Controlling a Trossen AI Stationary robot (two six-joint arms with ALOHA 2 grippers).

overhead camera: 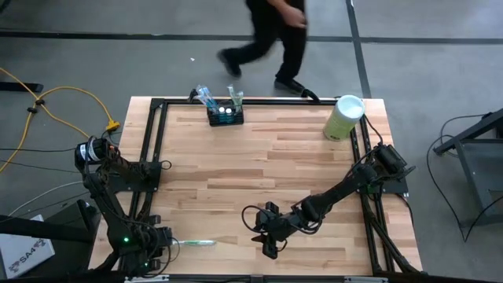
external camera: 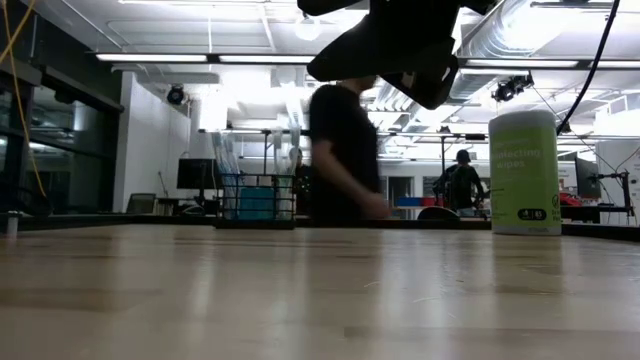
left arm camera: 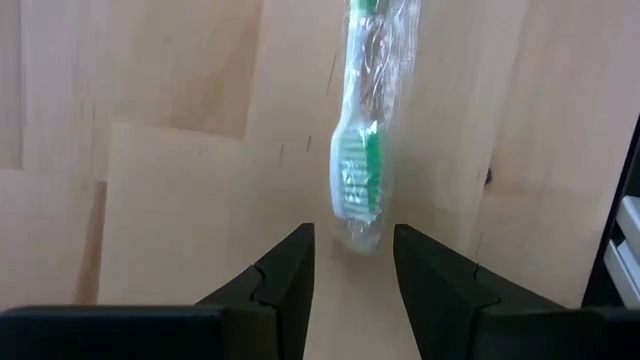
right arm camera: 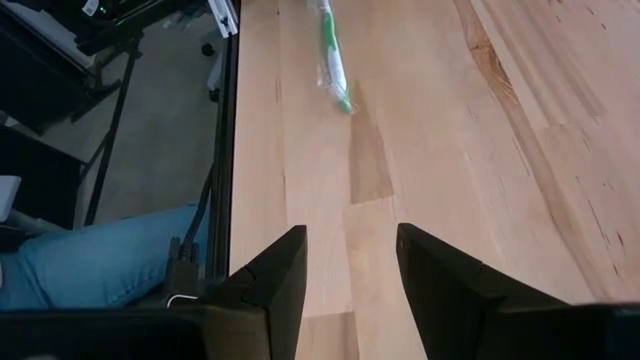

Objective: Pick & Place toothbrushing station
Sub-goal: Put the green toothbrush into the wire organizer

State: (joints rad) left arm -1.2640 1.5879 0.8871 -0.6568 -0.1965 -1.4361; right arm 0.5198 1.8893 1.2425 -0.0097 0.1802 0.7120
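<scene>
Both pairs of jaws stand apart and hold nothing. At the far edge of the table [overhead camera: 259,165], left of its middle, sits the toothbrushing station [overhead camera: 225,115], a small black slotted caddy, low and rectangular, with toothbrushes and tubes standing up out of it; in the low view it shows as an open wire frame with blue inside. A pale green cylinder [overhead camera: 343,118] with a white lid stands at the far right corner, well apart from it. Near the left front corner, the left gripper [left arm camera: 348,275] hovers just short of the head of a wrapped green and white toothbrush [left arm camera: 362,130] lying flat on the wood. The right gripper [overhead camera: 267,236] hangs over the near middle. A person [overhead camera: 271,39] walks past beyond the far edge.
</scene>
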